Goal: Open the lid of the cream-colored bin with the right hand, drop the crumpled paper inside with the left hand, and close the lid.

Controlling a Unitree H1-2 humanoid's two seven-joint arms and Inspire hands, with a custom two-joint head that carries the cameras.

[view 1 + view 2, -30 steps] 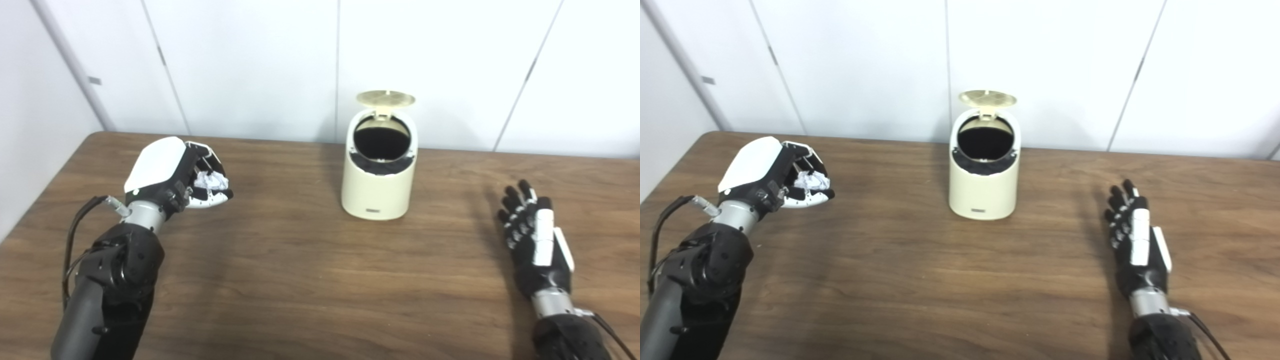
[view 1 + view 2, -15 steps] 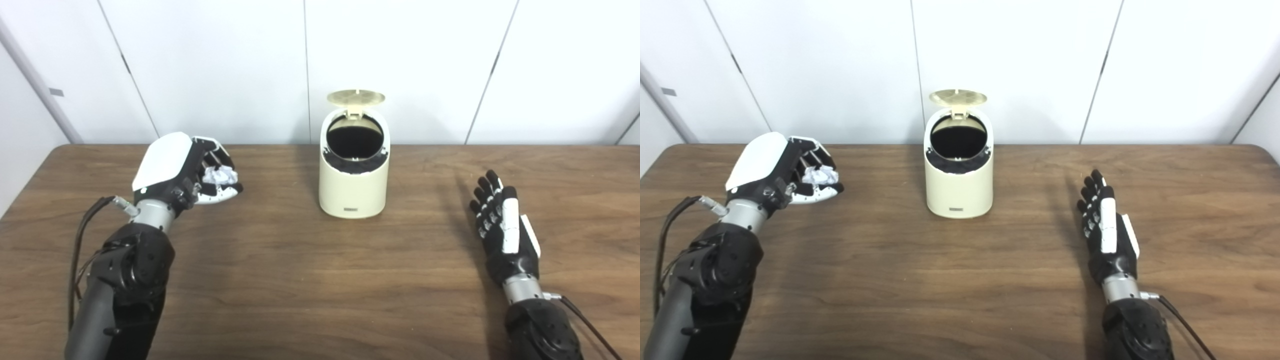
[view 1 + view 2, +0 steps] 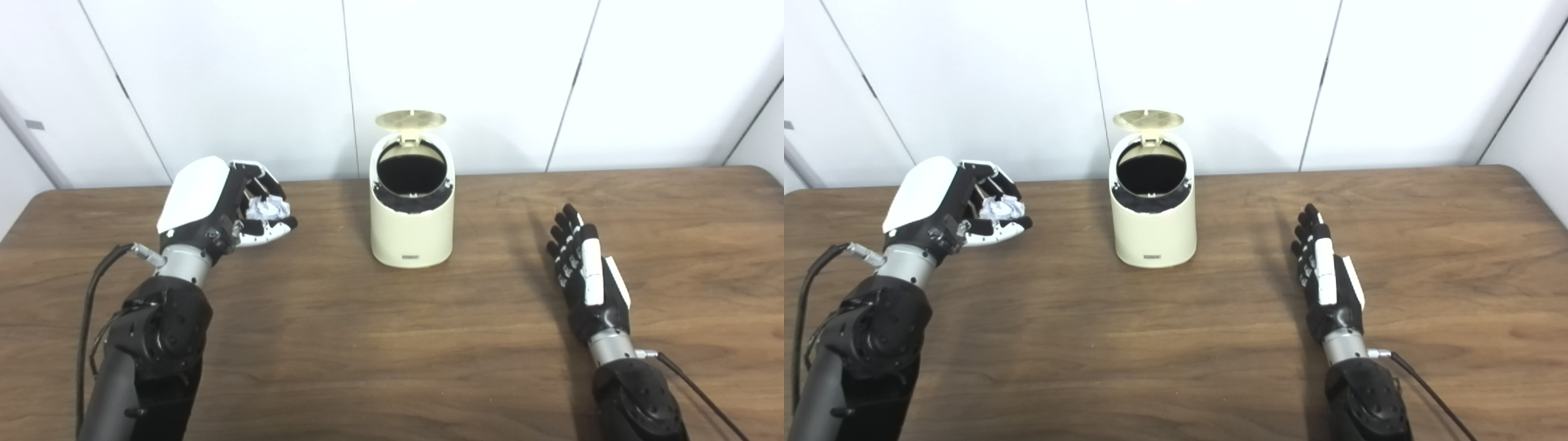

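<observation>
The cream-colored bin (image 3: pixel 411 236) stands upright at the middle back of the wooden table, its round lid (image 3: pixel 410 119) flipped up and its dark mouth showing. Left of the bin, my left hand (image 3: pixel 226 205) hovers over the table, shut on the crumpled white paper (image 3: pixel 268 208), which peeks out between the fingers and thumb. To the right of the bin, my right hand (image 3: pixel 587 278) is open, fingers stretched out toward the back, holding nothing and apart from the bin.
The brown wooden table (image 3: pixel 392 361) ends at a white panelled wall (image 3: pixel 465 73) just behind the bin. Its right rear corner (image 3: pixel 1513 171) shows in the right eye view. A black cable (image 3: pixel 92 306) runs along my left forearm.
The whole picture has shifted, so the camera has turned to the right. My left hand with the paper has risen slightly and edged toward the bin. The right hand stays open.
</observation>
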